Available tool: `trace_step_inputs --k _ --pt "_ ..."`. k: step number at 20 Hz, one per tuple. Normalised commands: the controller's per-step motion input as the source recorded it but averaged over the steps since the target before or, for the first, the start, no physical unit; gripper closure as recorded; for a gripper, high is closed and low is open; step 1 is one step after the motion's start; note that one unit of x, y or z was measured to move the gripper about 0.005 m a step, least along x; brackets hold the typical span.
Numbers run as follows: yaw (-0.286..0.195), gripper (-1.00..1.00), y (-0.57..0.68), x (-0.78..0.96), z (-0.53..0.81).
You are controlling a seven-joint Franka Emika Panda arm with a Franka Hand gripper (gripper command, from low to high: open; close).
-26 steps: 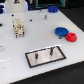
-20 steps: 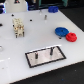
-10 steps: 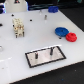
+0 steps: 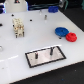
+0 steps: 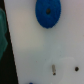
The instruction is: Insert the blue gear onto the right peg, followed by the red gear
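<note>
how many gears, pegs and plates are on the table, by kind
Flat round blue toothed gear: 1
Small round red toothed gear: 1
Short thin dark upright pegs on the plate: 2
Grey rectangular plate with black border: 1
Total: 5

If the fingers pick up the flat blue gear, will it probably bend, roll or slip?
The flat round blue toothed gear looks like a rigid moulded disc, so it probably will not bend. It lies flat on the white table, so rolling seems unlikely. Its smooth-looking surface might slip in a light grasp.
</note>
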Motion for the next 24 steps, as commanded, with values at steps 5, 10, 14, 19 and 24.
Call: trace_step_inputs --k 5,10,14,19,24 --pt "0.0 -1.0 0.13 -0.14 -0.51" --pt "0.0 -1.0 -0.01 -0.2 -0.5" --pt "0.0 -1.0 -0.09 -0.17 -0.37" --pt "0.0 -1.0 -0.02 -0.56 -0.1" --pt "0.0 -1.0 -0.07 -0.82 -0.13"
